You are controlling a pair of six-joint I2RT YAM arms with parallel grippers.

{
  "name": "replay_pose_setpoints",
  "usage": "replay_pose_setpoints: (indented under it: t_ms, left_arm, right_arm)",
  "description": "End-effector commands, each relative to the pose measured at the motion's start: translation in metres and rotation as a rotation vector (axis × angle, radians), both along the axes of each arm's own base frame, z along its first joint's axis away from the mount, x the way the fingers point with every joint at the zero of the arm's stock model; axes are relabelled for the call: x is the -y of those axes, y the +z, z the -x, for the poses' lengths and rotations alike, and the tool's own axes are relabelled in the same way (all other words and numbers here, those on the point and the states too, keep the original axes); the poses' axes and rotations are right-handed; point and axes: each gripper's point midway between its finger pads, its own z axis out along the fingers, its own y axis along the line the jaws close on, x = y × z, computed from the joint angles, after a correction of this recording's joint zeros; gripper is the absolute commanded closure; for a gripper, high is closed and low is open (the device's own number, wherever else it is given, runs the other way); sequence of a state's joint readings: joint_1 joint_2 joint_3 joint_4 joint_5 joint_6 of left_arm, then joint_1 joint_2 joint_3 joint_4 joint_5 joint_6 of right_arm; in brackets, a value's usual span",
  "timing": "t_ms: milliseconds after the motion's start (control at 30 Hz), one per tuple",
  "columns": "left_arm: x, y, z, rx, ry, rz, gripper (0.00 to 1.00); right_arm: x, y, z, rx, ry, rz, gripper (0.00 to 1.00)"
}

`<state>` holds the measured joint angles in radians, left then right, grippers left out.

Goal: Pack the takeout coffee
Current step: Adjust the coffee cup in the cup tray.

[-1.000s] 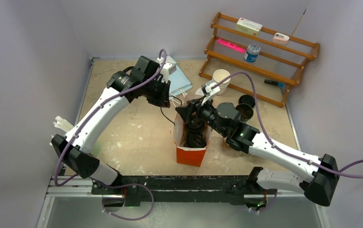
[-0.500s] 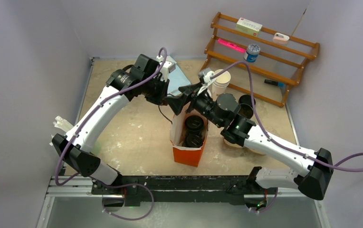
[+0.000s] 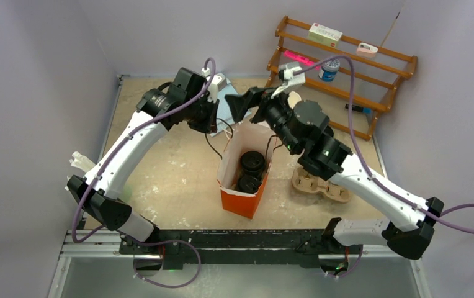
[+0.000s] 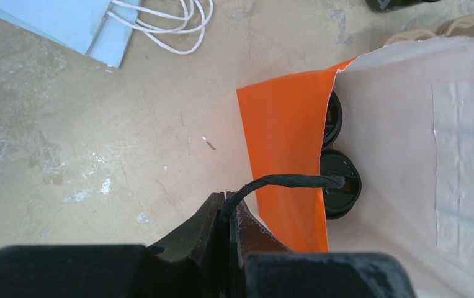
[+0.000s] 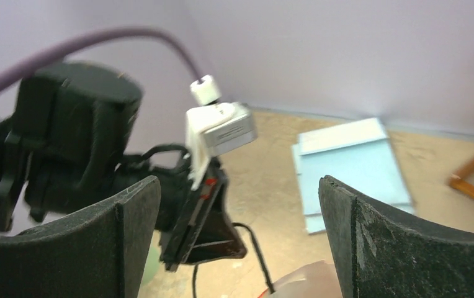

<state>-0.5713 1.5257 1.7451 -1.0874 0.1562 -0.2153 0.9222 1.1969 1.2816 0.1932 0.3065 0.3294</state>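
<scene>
Two black cups (image 3: 251, 162), both lidded as far as I can see, stand inside the orange bag (image 3: 237, 202). Just left of the bag, the left gripper (image 4: 227, 202) pinches the bag's black cord handle (image 4: 284, 180) between tightly pressed jaws. Above the bag's far edge, the right gripper (image 5: 237, 186) has its jaws spread wide.

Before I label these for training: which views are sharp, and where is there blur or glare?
Top external: even light, sharp; lidded cups in the orange bag read clearly. Left wrist: table sharp, left gripper dark and soft, bag's white lining nearly washed out. Right wrist: background smeared, right gripper fairly crisp.
</scene>
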Motion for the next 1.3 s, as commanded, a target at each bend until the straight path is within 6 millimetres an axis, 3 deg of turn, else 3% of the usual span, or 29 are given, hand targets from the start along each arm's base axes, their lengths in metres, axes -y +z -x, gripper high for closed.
replay_pose_setpoints:
  t_ms: [0,133,267,433,700,900,1067,1267]
  left_arm:
    - [-0.007,0.019,-0.014,0.073,0.026,-0.005,0.97]
    - [-0.008,0.022,-0.016,0.083,0.034,0.0,0.97]
    - [-0.007,0.028,-0.019,0.096,0.039,0.007,0.97]
    - [-0.013,0.027,-0.029,0.109,0.056,0.001,0.97]
    - [-0.027,0.046,-0.059,0.165,0.099,0.017,0.97]
    - [-0.018,0.072,-0.068,0.221,0.081,0.078,0.97]
    - [-0.008,0.071,-0.061,0.202,0.055,0.142,0.8]
    - [-0.009,0.084,-0.048,0.199,0.053,0.18,0.55]
  right_arm:
    - [0.063,-0.006,-0.018,-0.181,-0.326,0.123,0.02]
    - [0.104,-0.016,-0.002,-0.308,-0.443,0.195,0.07]
    - [0.126,-0.018,0.024,-0.394,-0.424,0.21,0.09]
    - [0.123,-0.038,0.049,-0.515,-0.335,0.151,0.1]
    - [0.119,-0.043,0.043,-0.494,-0.346,0.114,0.13]
    - [0.112,-0.045,0.036,-0.461,-0.338,0.148,0.13]
    - [0.108,-0.04,0.029,-0.417,-0.337,0.17,0.12]
    - [0.106,-0.033,0.021,-0.357,-0.341,0.218,0.1]
